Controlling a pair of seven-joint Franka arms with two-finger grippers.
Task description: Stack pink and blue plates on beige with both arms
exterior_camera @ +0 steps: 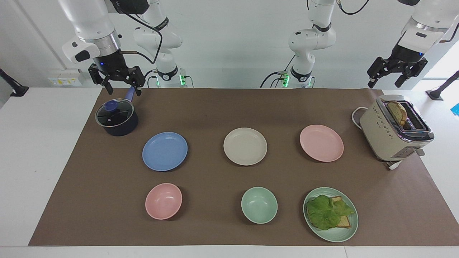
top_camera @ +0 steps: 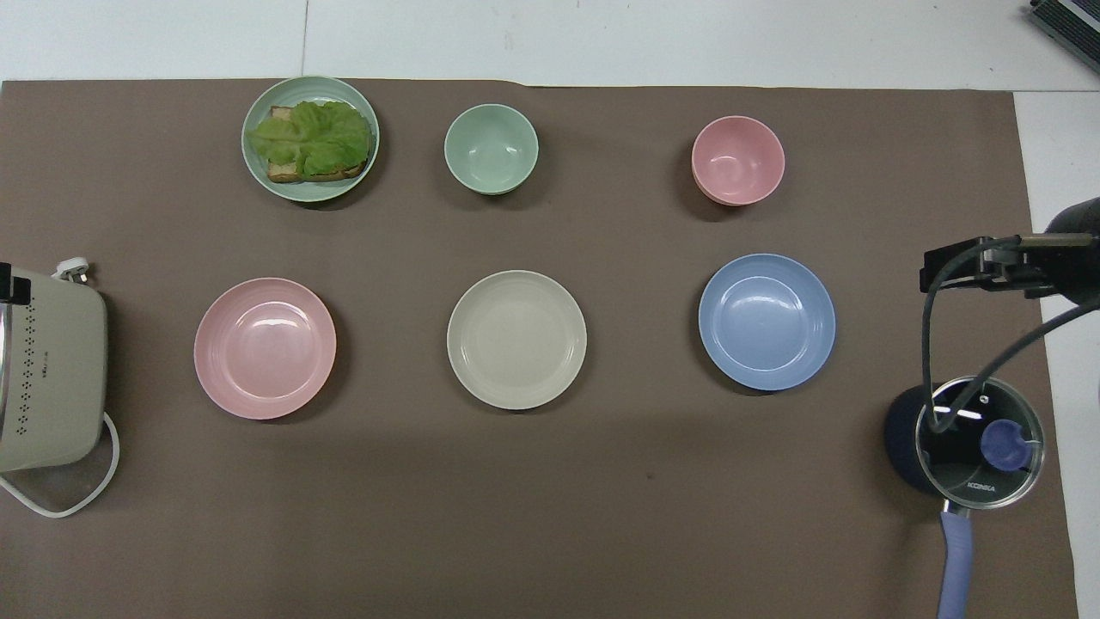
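**Zero of two plates stacked — nothing started**

Three plates sit in a row across the middle of the brown mat, all apart from each other. Beige plate (exterior_camera: 245, 146) in the centre, bare, nothing on it. Blue plate (exterior_camera: 165, 151) lies beside it toward the right arm's end of the table. Pink plate (exterior_camera: 321, 143) lies beside it toward the left arm's end. Neither coloured plate touches the beige one or is lifted.

Right gripper (exterior_camera: 121, 83) hangs in the air beyond the dark lidded pot (exterior_camera: 117, 117), on the side away from its handle, fingers spread wide, holding nothing. Left gripper (exterior_camera: 393, 76) hangs raised over the table edge near the toaster (exterior_camera: 394, 129), jaws wide apart too, empty. Both are well apart from any plate. In the overhead view only a bit of the right arm's hardware shows at the edge; left gripper not visible there.

Distractors, farther from the robots than the plate row: pink bowl (exterior_camera: 163, 201), green bowl (exterior_camera: 259, 205), green plate with lettuce and bread (exterior_camera: 330, 214). Toaster has a slice of bread sticking up from a slot.

Progress judgement: start state. Done: none. Left: both pick-ups and both placements. Likely split: right arm takes blue, left arm takes pink, each being on its own side. The plates are shallow and lie flat, so a rim grip looks needed. Second plate must land on the first, so order matters and the arms may crowd over the centre.
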